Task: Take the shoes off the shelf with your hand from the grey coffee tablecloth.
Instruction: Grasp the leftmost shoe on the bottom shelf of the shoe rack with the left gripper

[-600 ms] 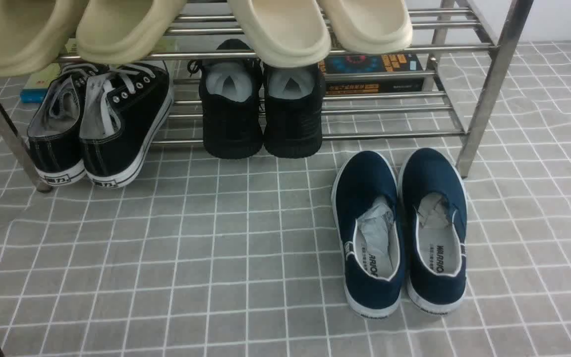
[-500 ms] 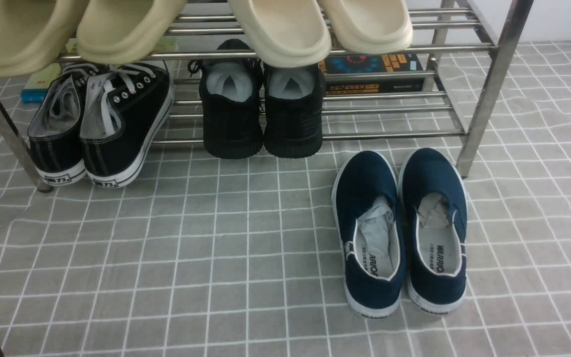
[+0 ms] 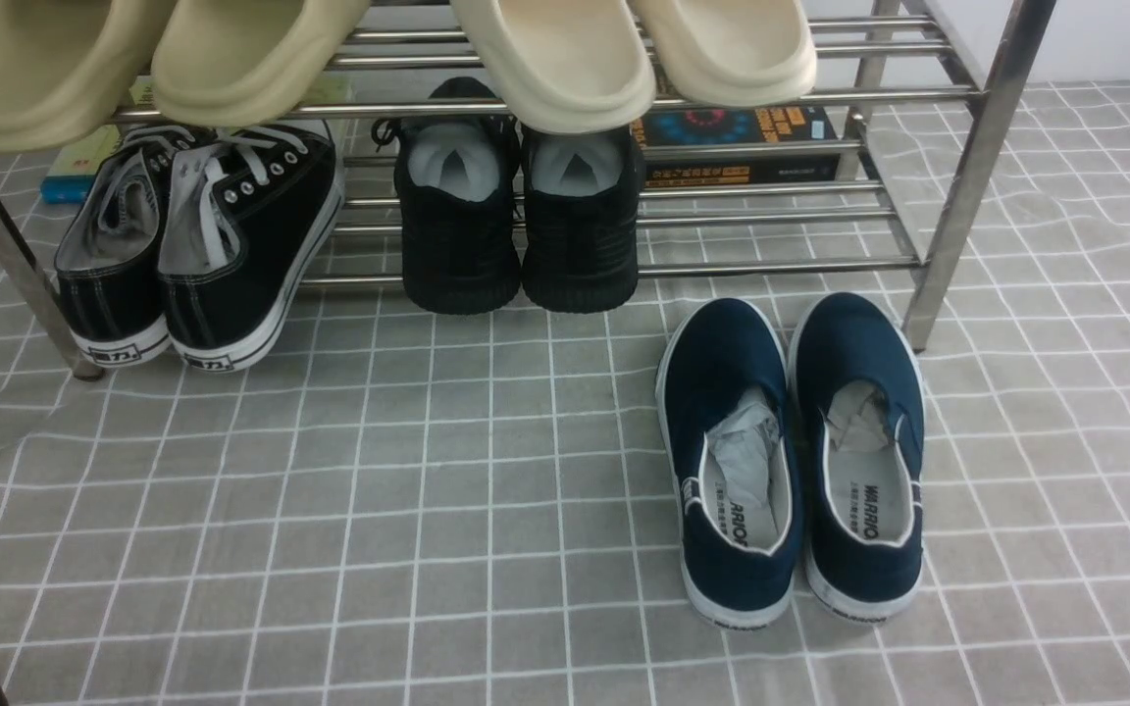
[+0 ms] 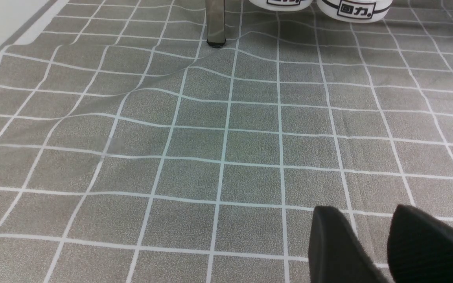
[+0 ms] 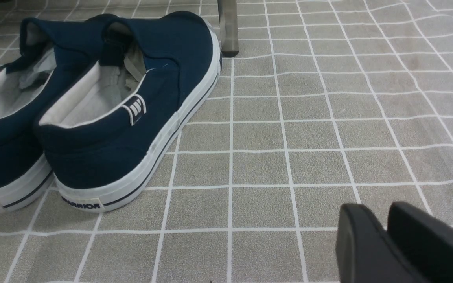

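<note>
The black canvas shoes [image 3: 202, 245] with white laces sit on the lower tier of the steel shelf [image 3: 771, 265] at its left end, heels over the front bar. Their white heels show in the left wrist view [image 4: 352, 6], next to a shelf leg [image 4: 215, 19]. The grey grid tablecloth [image 3: 428, 490] covers the floor. Only the tip of my left gripper shows in the front view, at the bottom left corner. My left gripper [image 4: 364, 214] hovers low over the cloth, well short of the shoes, fingers a little apart and empty. My right gripper [image 5: 376, 210] is slightly open and empty over the cloth.
Navy slip-ons [image 3: 791, 461] stand on the cloth in front of the shelf's right part, close to my right gripper [image 5: 132, 106]. All-black knit sneakers [image 3: 516, 226] sit mid-shelf. Beige slippers [image 3: 555, 59] fill the upper tier. Books [image 3: 737, 142] lie behind.
</note>
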